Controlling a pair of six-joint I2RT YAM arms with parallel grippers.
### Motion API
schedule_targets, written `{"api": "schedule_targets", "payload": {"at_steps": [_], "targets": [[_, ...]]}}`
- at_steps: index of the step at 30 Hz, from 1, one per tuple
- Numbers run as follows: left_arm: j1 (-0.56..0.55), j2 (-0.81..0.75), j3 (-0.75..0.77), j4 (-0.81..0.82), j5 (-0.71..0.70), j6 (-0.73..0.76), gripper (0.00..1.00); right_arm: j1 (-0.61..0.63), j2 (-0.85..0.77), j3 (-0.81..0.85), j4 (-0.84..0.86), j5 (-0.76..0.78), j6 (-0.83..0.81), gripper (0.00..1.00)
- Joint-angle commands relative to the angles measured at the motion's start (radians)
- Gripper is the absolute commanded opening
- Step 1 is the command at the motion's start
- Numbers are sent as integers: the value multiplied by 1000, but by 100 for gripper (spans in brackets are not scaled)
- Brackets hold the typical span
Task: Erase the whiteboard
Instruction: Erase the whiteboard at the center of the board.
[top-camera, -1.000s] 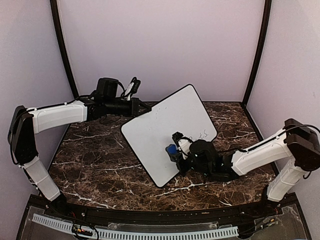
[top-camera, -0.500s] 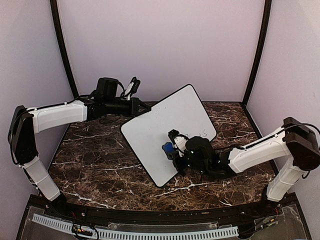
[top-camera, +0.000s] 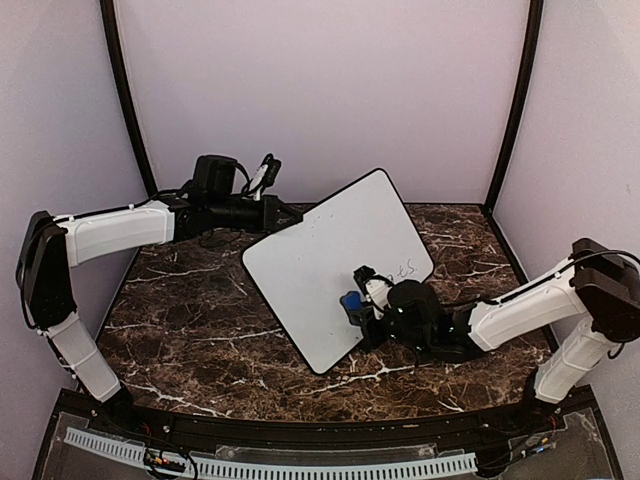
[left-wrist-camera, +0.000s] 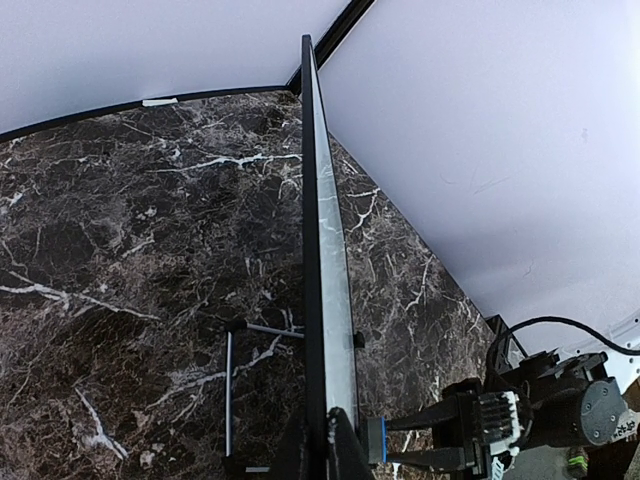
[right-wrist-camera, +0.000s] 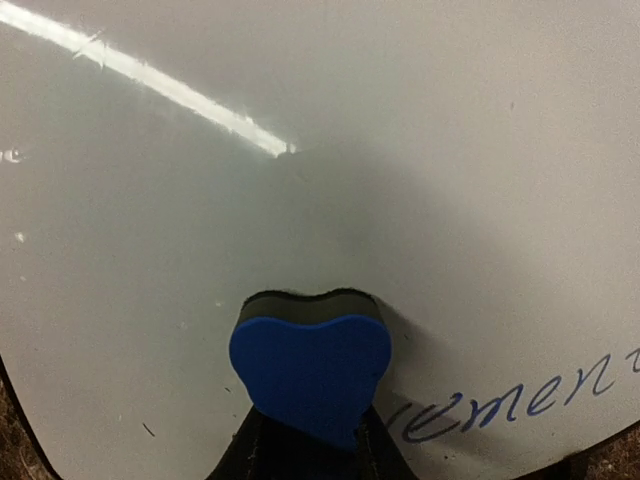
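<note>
The whiteboard (top-camera: 320, 255) is white with a thin black frame and stands tilted above the marble table. My left gripper (top-camera: 284, 215) is shut on its upper left edge. The left wrist view shows the whiteboard (left-wrist-camera: 326, 250) edge-on, pinched between the left gripper (left-wrist-camera: 326, 445) fingers. My right gripper (top-camera: 358, 303) is shut on a blue eraser (top-camera: 350, 299) pressed against the board's lower part. Close up, the eraser (right-wrist-camera: 310, 368) is heart-shaped and lies flat on the whiteboard (right-wrist-camera: 420, 150), with blue handwriting (right-wrist-camera: 520, 395) just to its right. A little writing (top-camera: 403, 268) shows near the board's right edge.
A thin metal wire stand (left-wrist-camera: 230, 375) sticks out from the back of the board above the table (top-camera: 200, 310). Pale walls and black corner posts (top-camera: 128, 110) close in the table on three sides. The right arm (top-camera: 520, 305) reaches in low from the right.
The right gripper slid the eraser a little to the left across the board, then back to the right. The left arm and the board have not moved.
</note>
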Motion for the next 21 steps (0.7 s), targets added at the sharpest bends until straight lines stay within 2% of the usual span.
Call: {"api": "schedule_targets", "payload": {"at_steps": [1,6,16,21], "targets": [[-44,30,-12,-66,72,39,0,-35,-54,-88,-38,35,37,23],[-45,29,-14,-65,71,39,0,-58,-44,-78,-19,34,16,23],[-45,24,-10,-72,63,46,0,-104,26,74,7,7,-71,23],[-45,21,-9,-73,63,47,0,-110,27,70,4,-9,-60,23]]}}
